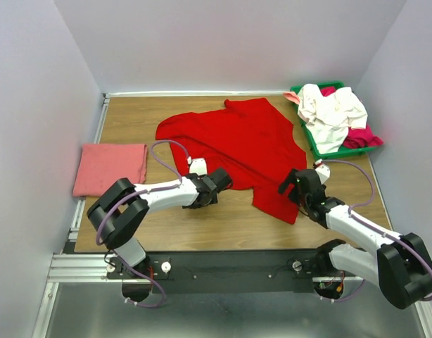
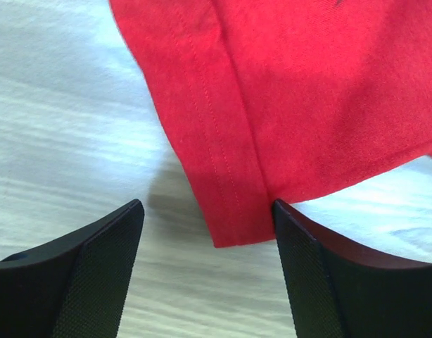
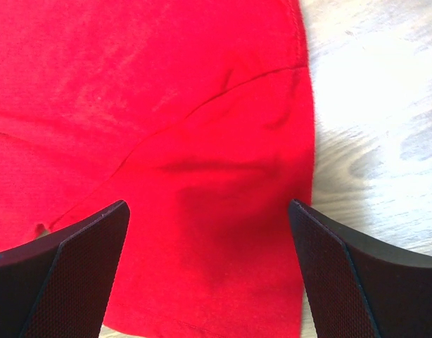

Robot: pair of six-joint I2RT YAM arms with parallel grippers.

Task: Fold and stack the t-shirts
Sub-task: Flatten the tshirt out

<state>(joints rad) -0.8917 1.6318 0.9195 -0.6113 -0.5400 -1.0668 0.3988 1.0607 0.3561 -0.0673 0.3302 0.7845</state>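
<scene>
A bright red t-shirt (image 1: 244, 144) lies spread and rumpled on the wooden table. My left gripper (image 1: 221, 179) is open at its near left edge; in the left wrist view a hemmed corner of the red cloth (image 2: 233, 162) lies between the open fingers (image 2: 96, 274). My right gripper (image 1: 292, 184) is open over the shirt's near right part; red cloth (image 3: 202, 211) fills the gap between its fingers (image 3: 350, 282). A salmon-pink folded shirt (image 1: 109, 167) lies at the left edge. White (image 1: 330, 113) and magenta (image 1: 362, 137) shirts are piled at the back right.
A green plastic tray (image 1: 311, 141) at the back right corner holds the white and magenta shirts. White walls close in the table on the left, back and right. A black rail (image 1: 230, 264) with the arm bases runs along the near edge.
</scene>
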